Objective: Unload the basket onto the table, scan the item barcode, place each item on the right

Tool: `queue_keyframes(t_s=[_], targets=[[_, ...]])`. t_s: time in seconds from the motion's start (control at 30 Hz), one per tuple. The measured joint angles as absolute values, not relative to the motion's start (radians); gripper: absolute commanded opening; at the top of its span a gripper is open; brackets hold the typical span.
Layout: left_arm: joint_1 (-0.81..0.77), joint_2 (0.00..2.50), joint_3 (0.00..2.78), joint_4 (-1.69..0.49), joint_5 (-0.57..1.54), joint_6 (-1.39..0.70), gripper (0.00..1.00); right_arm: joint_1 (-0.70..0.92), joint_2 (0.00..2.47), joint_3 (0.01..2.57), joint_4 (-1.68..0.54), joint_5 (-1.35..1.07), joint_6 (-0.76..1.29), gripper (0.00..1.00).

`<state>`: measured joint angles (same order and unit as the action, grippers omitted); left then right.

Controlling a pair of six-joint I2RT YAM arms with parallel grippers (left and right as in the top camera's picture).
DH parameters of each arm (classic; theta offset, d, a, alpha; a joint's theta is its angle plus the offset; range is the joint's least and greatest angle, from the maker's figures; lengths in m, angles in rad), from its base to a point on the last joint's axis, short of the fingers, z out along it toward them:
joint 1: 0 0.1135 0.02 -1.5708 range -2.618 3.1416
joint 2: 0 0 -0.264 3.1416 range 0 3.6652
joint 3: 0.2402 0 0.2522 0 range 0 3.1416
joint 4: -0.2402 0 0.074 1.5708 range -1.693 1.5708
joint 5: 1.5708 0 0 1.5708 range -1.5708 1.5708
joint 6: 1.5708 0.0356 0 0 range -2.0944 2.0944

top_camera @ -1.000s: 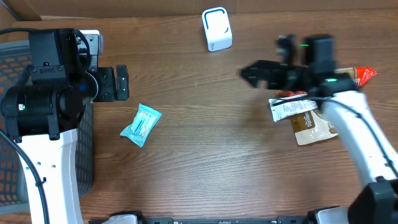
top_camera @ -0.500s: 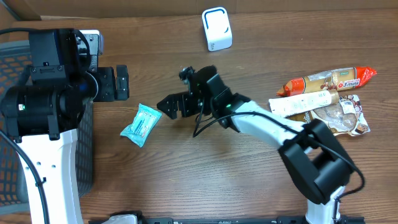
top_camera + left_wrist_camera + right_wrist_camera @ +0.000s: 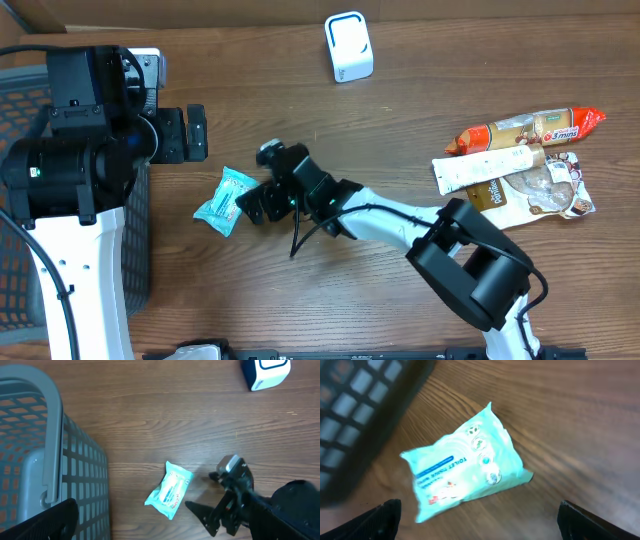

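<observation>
Packet (image 3: pixel 462 467) lettering reads "TOILET TISSUE"; orange pack (image 3: pixel 530 128) says "3 mins"; left and right jaws stand spread wide.

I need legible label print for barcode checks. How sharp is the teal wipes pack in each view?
Right wrist: the teal plastic wipes pack is large in frame but softly blurred, large print just readable; the grey mesh basket at upper left is a dark smear. Left wrist: crisp, evenly lit, pack too small to read. Overhead: sharp, pack tiny, no glare.
</observation>
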<state>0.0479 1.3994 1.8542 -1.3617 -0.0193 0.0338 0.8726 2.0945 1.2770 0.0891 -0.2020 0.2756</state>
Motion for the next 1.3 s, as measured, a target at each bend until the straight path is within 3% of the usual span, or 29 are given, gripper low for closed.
queue_keyframes(t_s=[0.3,0.53,0.8,1.0,1.3], targets=[[0.048,1.399,1.854,-1.362,-0.019,0.034,0.99,0.925,2.21,1.392,0.201,-0.051,0.11,1.0],[0.048,1.399,1.854,-1.362,-0.019,0.034,1.0,0.96,2.304,1.473,0.104,0.009,0.097,1.0],[0.048,1.399,1.854,-1.361,-0.019,0.034,1.0,0.94,2.272,1.538,-0.187,0.057,0.16,1.0],[0.048,1.399,1.854,-1.362,-0.019,0.034,1.0,0.79,2.21,1.55,-0.424,-0.025,0.283,1.0],[0.048,1.399,1.854,-1.361,-0.019,0.034,1.0,0.554,2.18,1.55,-0.542,-0.332,0.341,1.0]])
